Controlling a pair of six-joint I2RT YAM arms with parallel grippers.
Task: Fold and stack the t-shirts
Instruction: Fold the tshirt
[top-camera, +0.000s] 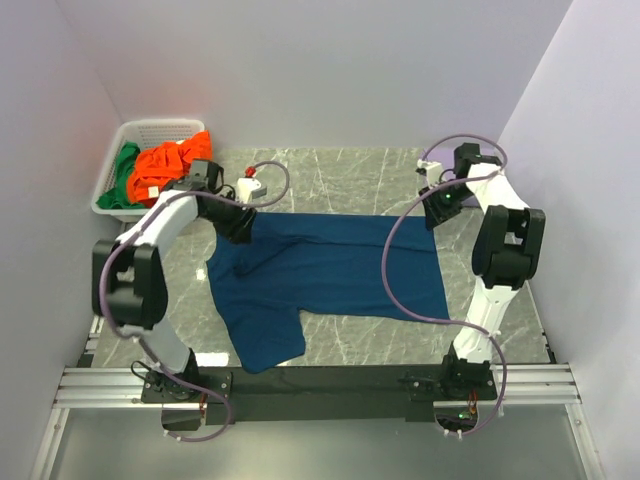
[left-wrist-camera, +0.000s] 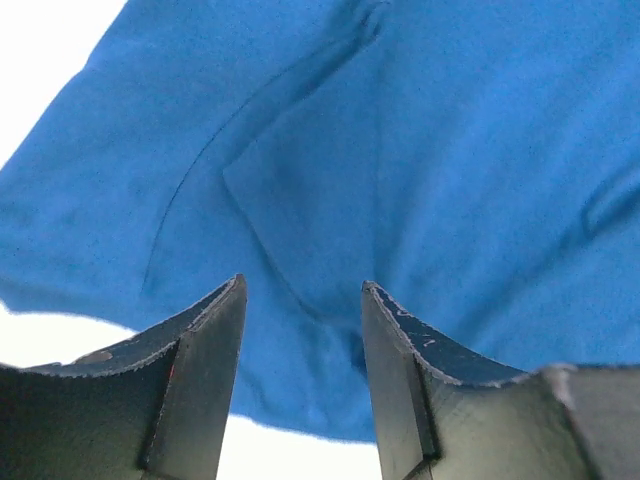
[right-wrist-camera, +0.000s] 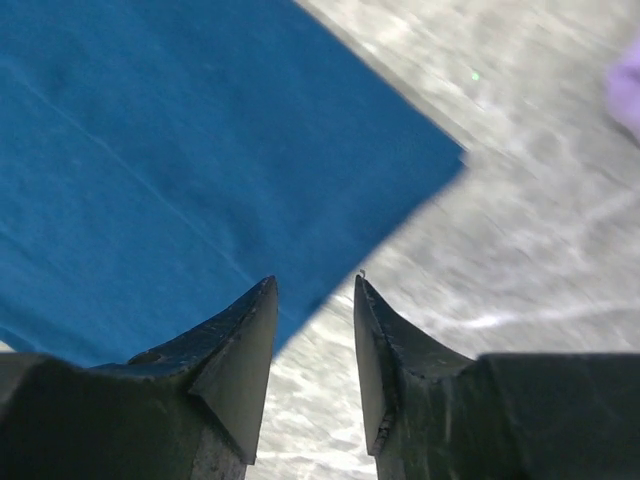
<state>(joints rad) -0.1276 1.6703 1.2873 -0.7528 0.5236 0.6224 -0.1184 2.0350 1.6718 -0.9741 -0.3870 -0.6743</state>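
A large navy blue t-shirt (top-camera: 330, 265) lies spread flat across the marble table, one sleeve (top-camera: 265, 345) reaching toward the near edge. My left gripper (top-camera: 240, 228) hangs over its far left corner. In the left wrist view it (left-wrist-camera: 303, 285) is open just above the blue cloth (left-wrist-camera: 400, 150), nothing pinched. My right gripper (top-camera: 436, 208) is at the far right corner. In the right wrist view it (right-wrist-camera: 315, 280) is open, straddling the shirt's edge (right-wrist-camera: 150, 150) without holding it. An orange t-shirt (top-camera: 170, 165) and a green one (top-camera: 125, 175) lie crumpled in the basket.
The white slotted basket (top-camera: 150, 128) stands at the far left corner against the wall. Bare marble table (top-camera: 340, 170) shows behind the shirt and to its right (right-wrist-camera: 520, 250). Lilac walls close in on three sides. Purple cables loop off both arms.
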